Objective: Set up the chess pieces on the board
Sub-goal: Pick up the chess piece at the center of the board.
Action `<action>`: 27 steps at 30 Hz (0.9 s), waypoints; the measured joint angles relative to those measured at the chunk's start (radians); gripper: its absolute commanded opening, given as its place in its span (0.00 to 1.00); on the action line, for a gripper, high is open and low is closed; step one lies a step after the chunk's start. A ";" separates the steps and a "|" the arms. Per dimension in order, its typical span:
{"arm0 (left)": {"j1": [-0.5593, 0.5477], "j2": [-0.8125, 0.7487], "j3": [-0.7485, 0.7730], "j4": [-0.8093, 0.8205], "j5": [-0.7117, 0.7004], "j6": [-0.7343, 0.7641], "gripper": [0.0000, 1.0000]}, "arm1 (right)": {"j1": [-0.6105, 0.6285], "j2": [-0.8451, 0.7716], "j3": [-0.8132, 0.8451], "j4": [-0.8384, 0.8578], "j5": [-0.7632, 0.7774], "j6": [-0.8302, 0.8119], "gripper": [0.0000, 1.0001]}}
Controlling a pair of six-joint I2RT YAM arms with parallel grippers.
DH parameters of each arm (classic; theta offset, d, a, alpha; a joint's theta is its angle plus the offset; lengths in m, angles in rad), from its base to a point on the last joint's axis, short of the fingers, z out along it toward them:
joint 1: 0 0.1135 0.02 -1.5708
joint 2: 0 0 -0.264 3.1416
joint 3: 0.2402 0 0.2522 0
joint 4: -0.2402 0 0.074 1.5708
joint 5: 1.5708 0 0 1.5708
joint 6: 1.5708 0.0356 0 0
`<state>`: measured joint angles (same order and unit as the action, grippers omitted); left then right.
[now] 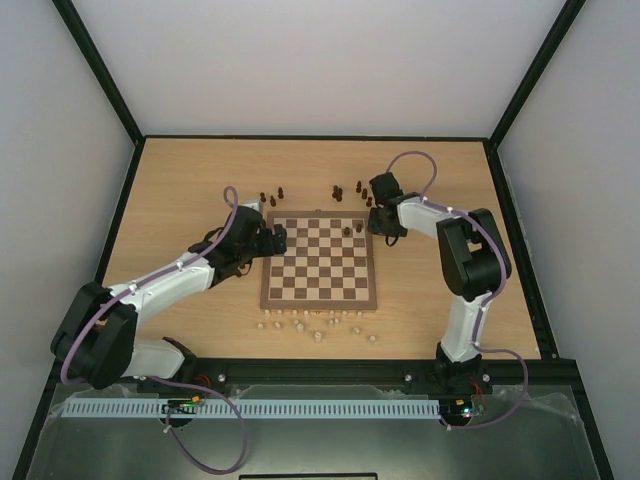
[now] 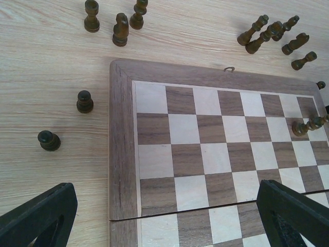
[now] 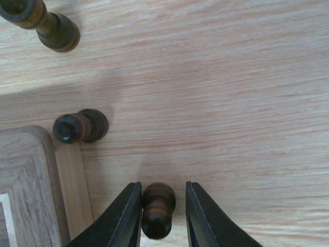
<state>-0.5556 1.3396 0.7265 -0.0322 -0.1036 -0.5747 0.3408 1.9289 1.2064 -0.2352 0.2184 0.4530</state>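
Toward the far edge of the tabletop (image 1: pixel 180 180), just off the far right corner of the board (image 1: pixel 320 305), the right tool (image 3: pixel 162 184) stands low over a dark pawn (image 3: pixel 157 211), one finger on each side. The gap is narrow. One finger looks to touch the pawn and a sliver of wood shows at the other, so I cannot tell whether it is clamped.

To do this well, centre the pawn between the fingers before squeezing, so it isn't tipped, and take it low on the body, not at the round head. Lift straight up. A second pawn (image 3: pixel 79 126) sits just beside the board's corner and a taller piece (image 3: pixel 46 25) stands beyond, and a sideways drag could knock either. Carry the pawn over the rim to its square and set it upright before letting go.

The other dark pieces (image 2: pixel 267 33) are off the board near its far side, with one or two (image 2: pixel 306 126) on squares toward the right. The left tool (image 2: pixel 164 188) hovers over the board's left part, fingers wide apart, nothing between them.
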 measured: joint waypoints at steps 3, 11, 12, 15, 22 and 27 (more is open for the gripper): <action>0.000 0.000 -0.004 0.002 0.000 0.000 0.99 | 0.000 -0.012 -0.011 -0.002 0.000 0.000 0.23; 0.000 0.002 -0.004 0.005 0.000 0.000 0.99 | 0.002 -0.029 -0.013 -0.003 0.001 0.000 0.22; 0.000 0.003 -0.004 0.005 0.000 0.000 0.99 | 0.002 -0.031 -0.013 -0.003 0.001 0.000 0.21; 0.000 0.005 -0.004 0.005 0.001 0.000 0.99 | 0.005 -0.034 -0.013 -0.003 0.002 0.000 0.15; 0.000 0.005 -0.004 0.005 0.000 0.000 0.99 | 0.006 -0.035 -0.013 -0.003 0.006 0.001 0.05; 0.000 0.005 -0.004 0.005 0.000 0.000 0.99 | 0.014 -0.043 -0.013 -0.008 0.019 0.000 0.05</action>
<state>-0.5556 1.3449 0.7223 -0.0277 -0.1032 -0.5747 0.3553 1.8858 1.1934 -0.2436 0.2371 0.4526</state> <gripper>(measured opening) 0.988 0.092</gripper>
